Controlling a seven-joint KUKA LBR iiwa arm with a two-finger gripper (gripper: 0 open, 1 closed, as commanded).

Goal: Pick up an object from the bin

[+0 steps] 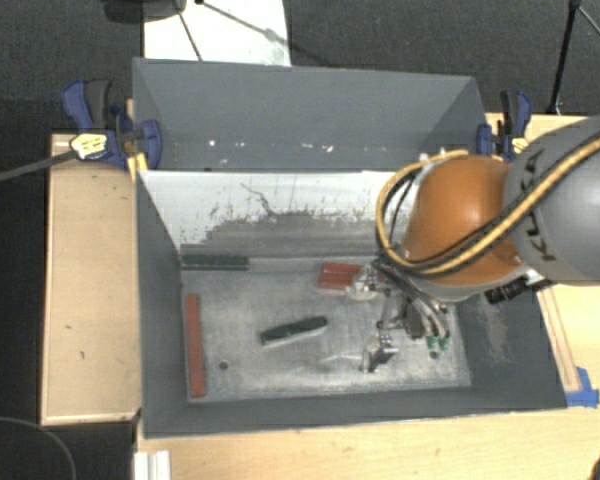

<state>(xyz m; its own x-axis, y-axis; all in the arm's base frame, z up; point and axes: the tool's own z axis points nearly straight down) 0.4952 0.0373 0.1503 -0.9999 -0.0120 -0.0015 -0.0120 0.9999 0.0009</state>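
1 dark green stick (293, 329) lay mid-floor of bin (280, 118); my gripper (380, 353) hung low to its right, near brown block (338, 275). Jaw state: I could not tell.

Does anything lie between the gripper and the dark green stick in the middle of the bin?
Nothing visible does. Only bare bin floor separates the gripper from the dark green stick; the reddish block lies farther back, off that line.
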